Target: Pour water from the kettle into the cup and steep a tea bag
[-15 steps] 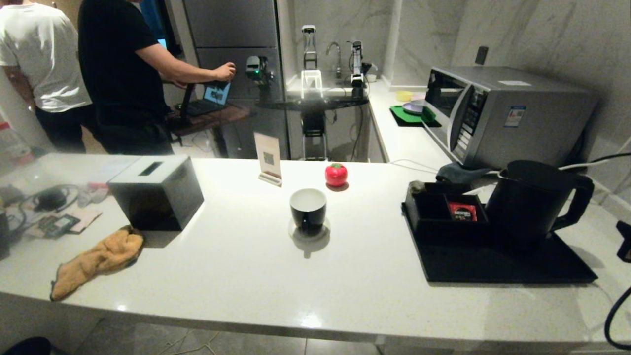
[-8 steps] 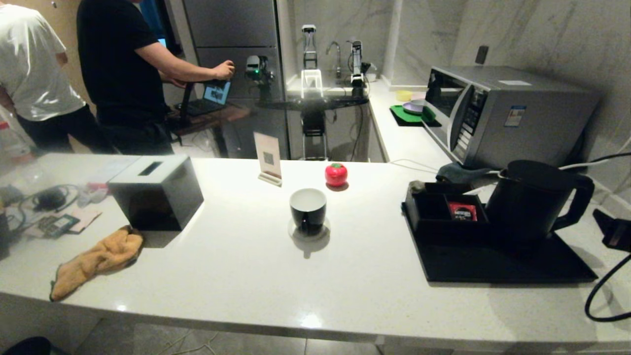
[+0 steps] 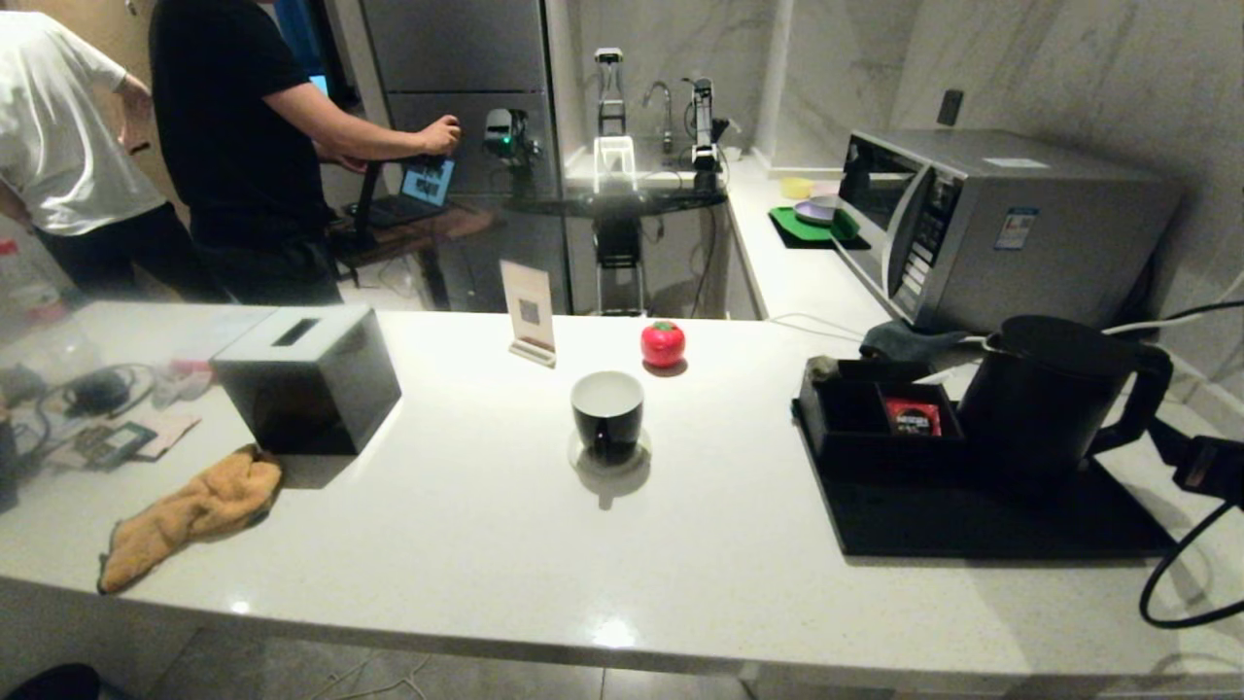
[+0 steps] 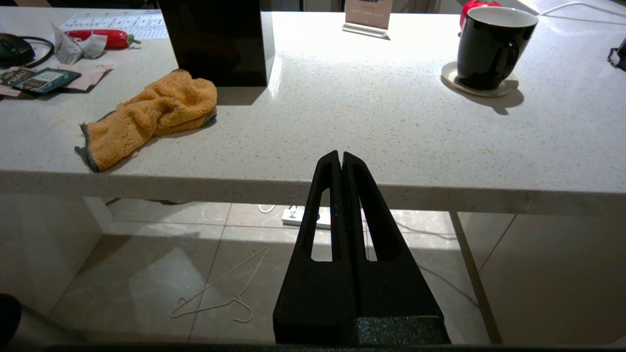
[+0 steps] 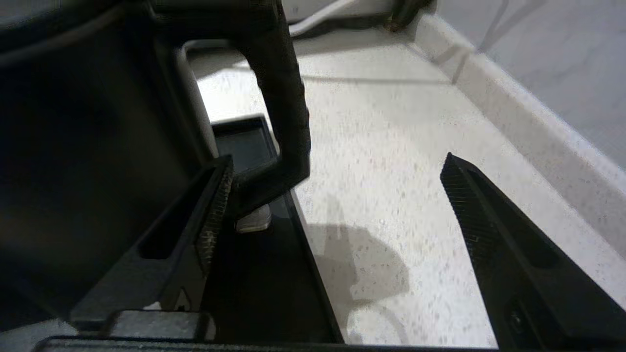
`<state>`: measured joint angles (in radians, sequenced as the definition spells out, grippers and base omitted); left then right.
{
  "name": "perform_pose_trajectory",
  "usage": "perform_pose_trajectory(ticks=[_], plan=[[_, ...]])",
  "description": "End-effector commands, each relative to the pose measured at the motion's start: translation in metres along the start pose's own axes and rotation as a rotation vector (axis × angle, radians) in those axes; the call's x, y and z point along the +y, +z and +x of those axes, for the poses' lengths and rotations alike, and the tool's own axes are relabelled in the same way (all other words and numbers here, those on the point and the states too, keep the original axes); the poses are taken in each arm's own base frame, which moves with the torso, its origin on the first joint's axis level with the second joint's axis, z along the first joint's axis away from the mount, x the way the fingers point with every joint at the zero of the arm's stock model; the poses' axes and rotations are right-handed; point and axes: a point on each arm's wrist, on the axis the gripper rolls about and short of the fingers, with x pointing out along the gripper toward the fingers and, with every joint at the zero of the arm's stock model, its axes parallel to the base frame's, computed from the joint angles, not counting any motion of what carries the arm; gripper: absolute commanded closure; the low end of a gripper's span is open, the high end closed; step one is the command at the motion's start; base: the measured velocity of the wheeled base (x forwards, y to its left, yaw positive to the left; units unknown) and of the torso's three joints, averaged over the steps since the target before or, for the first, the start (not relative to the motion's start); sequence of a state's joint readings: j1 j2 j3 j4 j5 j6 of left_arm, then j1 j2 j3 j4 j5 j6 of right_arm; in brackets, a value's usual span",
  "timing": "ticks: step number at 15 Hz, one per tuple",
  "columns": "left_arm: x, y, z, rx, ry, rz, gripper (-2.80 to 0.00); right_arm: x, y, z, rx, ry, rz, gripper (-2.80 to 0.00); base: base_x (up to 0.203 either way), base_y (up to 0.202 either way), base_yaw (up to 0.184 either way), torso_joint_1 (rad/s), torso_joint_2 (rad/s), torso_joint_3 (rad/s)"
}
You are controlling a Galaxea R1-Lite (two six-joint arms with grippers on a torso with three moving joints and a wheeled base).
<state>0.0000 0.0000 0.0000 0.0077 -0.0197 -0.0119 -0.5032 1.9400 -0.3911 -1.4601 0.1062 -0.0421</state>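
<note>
Right gripper [image 5: 337,176] is spread wide, jaws well apart and holding nothing, just beside the kettle [image 3: 1045,399] at its handle [image 5: 283,107]. From my wrist I see one finger [image 5: 210,215] close against the kettle's side of the handle, the other finger [image 5: 489,225] out over bare counter [image 3: 505,525], with the loop between them but nearer the first. I can't tell whether that finger touches the handle. From my head view the gripper [image 3: 1200,462] shows only at the far right edge, past the handle.

Kettle stands upright on the black tray [image 3: 982,525], handle pointing right, towards my gripper. Just left of the kettle, on the same tray, sits the low box [image 3: 865,418] with a red packet [image 3: 911,418] in one compartment. Behind the kettle is the microwave [image 3: 991,224].

Cup [image 3: 607,413] is well left of the kettle, upright on a small coaster [image 4: 477,90], white inside showing; I can't make out any water in it. A red tomato-shaped thing [image 3: 663,344] sits just behind the cup.

Left gripper [image 4: 341,161] hangs far left of the kettle, higher than the counter's front edge, jaws pressed together and empty.
</note>
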Motion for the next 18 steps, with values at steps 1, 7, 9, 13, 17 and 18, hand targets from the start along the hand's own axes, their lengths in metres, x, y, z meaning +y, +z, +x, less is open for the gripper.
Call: perform_pose_trajectory(ticks=[1,7,9,13,17,18], plan=[[0.000,0.000,0.000,0.000,0.000,0.000,0.00,0.000,0.001,0.000,-0.020,0.000,-0.003,-2.80,0.000,0.000,0.000,0.000,0.00,0.000],[0.000,0.000,0.000,0.000,0.000,0.000,0.00,-0.001,-0.003,0.011,-0.051,0.001,-0.009,-2.80,0.000,0.000,0.000,0.000,0.00,0.000],[0.000,0.000,0.000,0.000,0.000,0.000,0.00,-0.001,-0.004,0.019,-0.059,0.000,-0.012,-2.80,0.000,0.000,0.000,0.000,0.00,0.000],[0.000,0.000,0.000,0.000,0.000,0.000,0.00,-0.002,-0.007,0.036,-0.084,0.002,-0.015,-2.80,0.000,0.000,0.000,0.000,0.00,0.000],[0.000,0.000,0.000,0.000,0.000,0.000,0.00,-0.002,-0.004,0.054,-0.128,0.005,-0.016,-2.80,0.000,0.000,0.000,0.000,0.00,0.000],[0.000,0.000,0.000,0.000,0.000,0.000,0.00,-0.001,-0.003,0.058,-0.137,0.009,-0.018,-2.80,0.000,0.000,0.000,0.000,0.00,0.000]])
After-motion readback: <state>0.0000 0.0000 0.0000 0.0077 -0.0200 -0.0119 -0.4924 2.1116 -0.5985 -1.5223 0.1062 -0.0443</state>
